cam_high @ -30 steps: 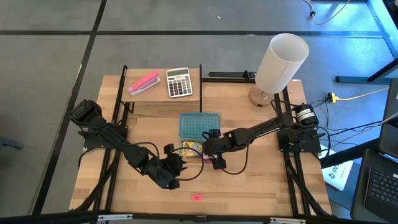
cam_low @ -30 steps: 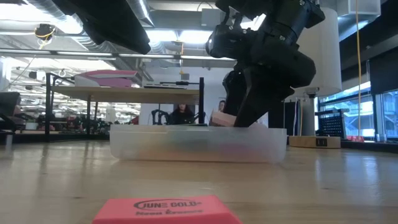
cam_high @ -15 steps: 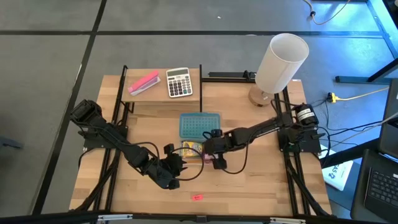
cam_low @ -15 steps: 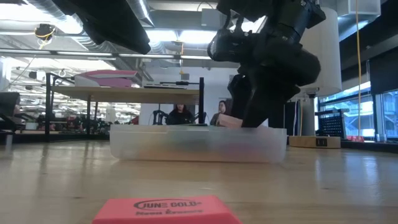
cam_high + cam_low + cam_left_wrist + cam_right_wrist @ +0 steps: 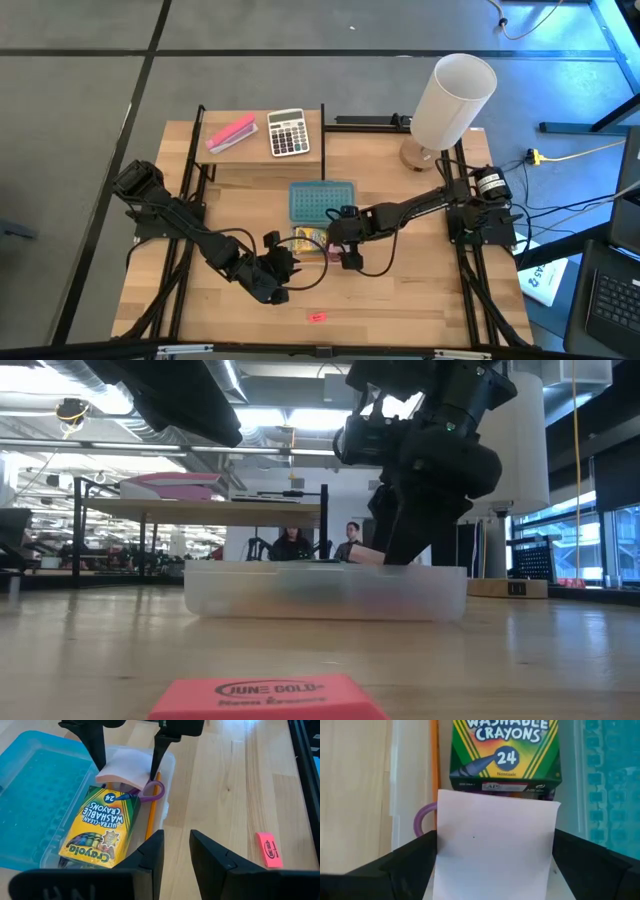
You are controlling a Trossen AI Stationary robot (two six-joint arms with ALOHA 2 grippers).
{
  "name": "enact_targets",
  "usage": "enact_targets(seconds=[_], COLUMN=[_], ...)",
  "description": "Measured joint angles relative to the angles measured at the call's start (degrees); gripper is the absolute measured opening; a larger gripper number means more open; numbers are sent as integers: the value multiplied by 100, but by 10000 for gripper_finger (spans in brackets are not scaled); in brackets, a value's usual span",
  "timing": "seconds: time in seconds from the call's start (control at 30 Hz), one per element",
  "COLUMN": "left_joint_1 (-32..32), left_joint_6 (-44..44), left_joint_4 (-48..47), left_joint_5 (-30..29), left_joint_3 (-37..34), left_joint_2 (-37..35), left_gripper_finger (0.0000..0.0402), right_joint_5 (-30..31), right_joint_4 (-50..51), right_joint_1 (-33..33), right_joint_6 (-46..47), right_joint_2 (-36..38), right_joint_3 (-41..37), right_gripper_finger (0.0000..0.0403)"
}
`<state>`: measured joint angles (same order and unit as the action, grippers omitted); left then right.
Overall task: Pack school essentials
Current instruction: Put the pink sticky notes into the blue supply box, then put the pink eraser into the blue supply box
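Note:
A clear plastic box point(image 5: 169, 762) stands mid-table beside its blue lid point(image 5: 322, 200). In the box lie a yellow-green crayon box point(image 5: 100, 827), an orange pencil point(image 5: 150, 817) and purple-handled scissors point(image 5: 156, 795). My right gripper point(image 5: 338, 250) stands over the box's right end, shut on a pale pink sticky-note pad point(image 5: 495, 845). A pink eraser point(image 5: 317, 317) lies flat on the table near the front edge. My left gripper point(image 5: 172, 855) waits open near the box's front left, with nothing between its fingers. My right gripper pinches the pad between its two fingers point(image 5: 412, 865), by two opposite side edges point(image 5: 106, 770). The fingers slant steeply down from above. The pad sits tilted over the crayon box's end and the scissors' handle, one corner point(image 5: 365, 553) above the box's rim. I cannot tell whether it rests on them.
On a raised shelf at the far left lie a long pink stapler point(image 5: 231, 133) and a white-grey calculator point(image 5: 288, 132). A white lamp point(image 5: 453, 100) stands at the far right. Bare wood lies around the eraser point(image 5: 268, 850) and along the front edge.
My right gripper has rolled a little about its own pointing line with the pad, without leaving its place over the box. The clear box has slid slightly toward the table's right edge.

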<state>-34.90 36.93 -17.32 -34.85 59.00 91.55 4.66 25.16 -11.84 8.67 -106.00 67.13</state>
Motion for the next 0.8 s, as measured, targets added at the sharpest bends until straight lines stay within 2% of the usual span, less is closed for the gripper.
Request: enact_targets(seconds=[0.2, 0.33, 0.47, 0.8], left_joint_1=[-2, -2, -2, -2], left_joint_6=[0, 0, 0, 0], left_joint_4=[0, 0, 0, 0], left_joint_5=[0, 0, 0, 0], left_joint_3=[0, 0, 0, 0], left_joint_2=[0, 0, 0, 0], left_gripper_finger=[85, 85, 85, 86], right_joint_5=[8, 0, -321, -266], right_joint_4=[-13, -101, -112, -9], right_joint_1=[0, 0, 0, 0], right_joint_6=[1, -97, -622, -618], right_joint_2=[0, 0, -9, -9], right_joint_3=[0, 0, 107, 142], right_gripper_finger=[397, 395, 398, 399])
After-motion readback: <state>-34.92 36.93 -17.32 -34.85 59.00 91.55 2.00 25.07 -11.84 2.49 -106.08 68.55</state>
